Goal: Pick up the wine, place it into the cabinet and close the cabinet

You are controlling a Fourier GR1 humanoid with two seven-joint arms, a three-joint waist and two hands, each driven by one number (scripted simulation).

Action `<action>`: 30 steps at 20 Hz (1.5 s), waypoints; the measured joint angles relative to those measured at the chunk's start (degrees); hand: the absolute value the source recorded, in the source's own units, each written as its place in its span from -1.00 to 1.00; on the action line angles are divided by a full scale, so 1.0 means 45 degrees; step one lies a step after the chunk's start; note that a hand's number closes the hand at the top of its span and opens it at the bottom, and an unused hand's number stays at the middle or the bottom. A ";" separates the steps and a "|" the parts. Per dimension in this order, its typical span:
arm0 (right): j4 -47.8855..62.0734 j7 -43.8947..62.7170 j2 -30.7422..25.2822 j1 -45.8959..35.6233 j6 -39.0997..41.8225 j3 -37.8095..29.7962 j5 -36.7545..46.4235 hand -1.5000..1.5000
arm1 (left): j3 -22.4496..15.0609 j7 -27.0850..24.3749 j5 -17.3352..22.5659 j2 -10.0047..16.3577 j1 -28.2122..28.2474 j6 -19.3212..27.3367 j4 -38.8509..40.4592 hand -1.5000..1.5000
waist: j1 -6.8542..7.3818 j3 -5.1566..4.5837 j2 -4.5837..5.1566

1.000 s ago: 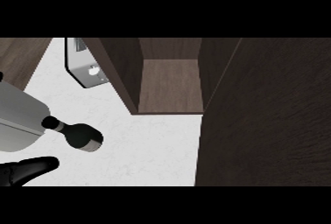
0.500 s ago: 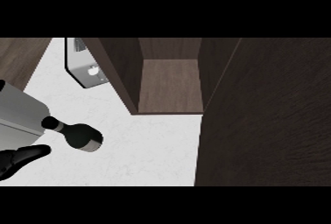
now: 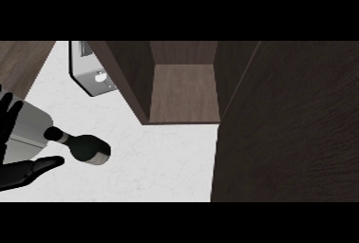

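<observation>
Plainly, the wine (image 3: 29,126) sits at the left edge of the head view over the white counter (image 3: 154,166). Its dark body with a pale band is fully in view, and its dark cap (image 3: 91,149) points left and slightly toward the upper edge. The long axis therefore runs left to right, base end toward the cabinet (image 3: 182,90).

The left hand (image 3: 20,174) is the only hand near it; the right hand is not in view. Dark fingers (image 3: 7,108) are left of the bottle, in front of a grey object, and the thumb (image 3: 43,165) stretches along the near side, just under the neck. The hand is thus still left of the bottle, not yet around it. I cannot tell whether the thumb touches the glass or whether the bottle rests on the counter or is lifted.

The cabinet stands open, well to the right of the cap and farther up the view, with a bare brown floor inside. I judge the carry must go right and away from the robot, base first or turned upright.

A broad dark panel (image 3: 288,133) fills the right side. It may be the open door or a cabinet side; I cannot tell which. A small metal thing (image 3: 92,79) near the cabinet's left wall is too unclear to name. Most of the hand lies outside the view.
</observation>
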 measured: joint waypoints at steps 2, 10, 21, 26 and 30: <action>0.0033 -0.0019 -0.0009 0.0007 -0.0024 0.0104 0.0030 -1.00 | 0.0050 -0.0625 0.0113 -0.0105 0.0311 -0.0319 0.0439 -1.00 | 0.0026 0.0003 0.0006; 0.0023 0.0064 -0.0107 -0.0084 -0.0098 -0.0014 0.0030 -1.00 | 0.0100 -0.2587 -0.0005 -0.0376 0.0540 -0.0955 0.2639 -1.00 | -0.0008 0.0007 0.0010; 0.0000 0.0379 -0.0201 -0.0434 -0.0386 0.0079 0.0078 -1.00 | 0.0727 -0.5326 -0.0229 -0.0205 0.0410 -0.1600 0.6196 -1.00 | -0.0019 0.0001 0.0015; -0.0017 0.0261 -0.0296 -0.0270 -0.0394 0.0245 0.0095 -1.00 | 0.0957 -0.6064 -0.0251 0.0007 -0.0067 -0.1824 0.7838 -1.00 | -0.0065 0.0004 0.0015; 0.0002 0.0148 -0.0331 -0.0273 -0.0419 0.0175 0.0103 -1.00 | 0.0964 -0.6748 -0.0327 0.0019 -0.0314 -0.2020 0.8990 -1.00 | -0.0064 0.0007 0.0015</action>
